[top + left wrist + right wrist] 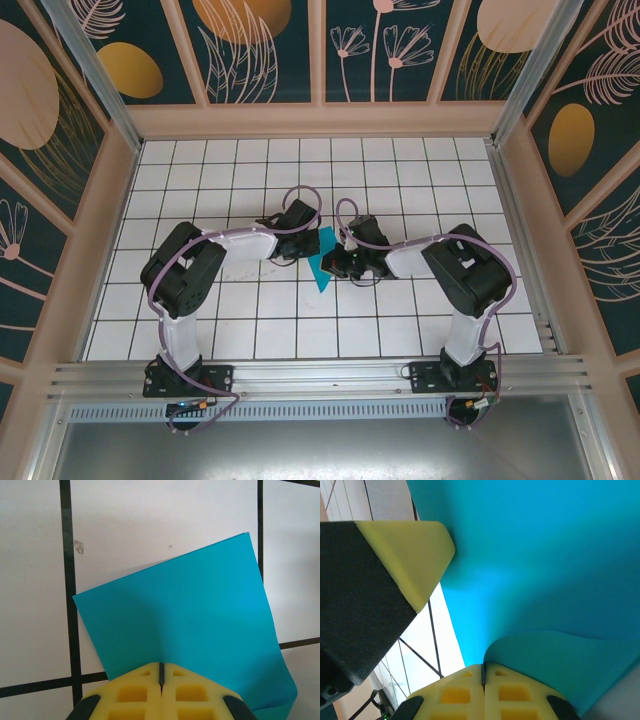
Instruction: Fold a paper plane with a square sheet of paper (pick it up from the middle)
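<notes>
Nearest to me, 2 arm bases are sitting bolted on a silver aluminium rail (320, 375) at the table's front edge. From there the left arm (185, 275) and the right arm (465, 275), both white and black, are reaching inward towards the middle.

The left gripper (316, 243) and the right gripper (336, 263) are meeting there, nearly touching, with the teal-blue square sheet of paper (322, 272) between them. In the left wrist view the left gripper (161, 672) is pressing its yellow fingertips together on the sheet's near edge, and the paper (185, 620) is fanning out away from it, tilted above the white tiled table with black grid lines (35, 580) and casting a shadow there. In the right wrist view the right gripper (482, 672) is also pinching shut on the sheet (545, 555), which is curling over just beside its tips.

Beyond them the tiled table (400, 180) is running back to dark teal wall panels with pale flower drawings (270, 50).
</notes>
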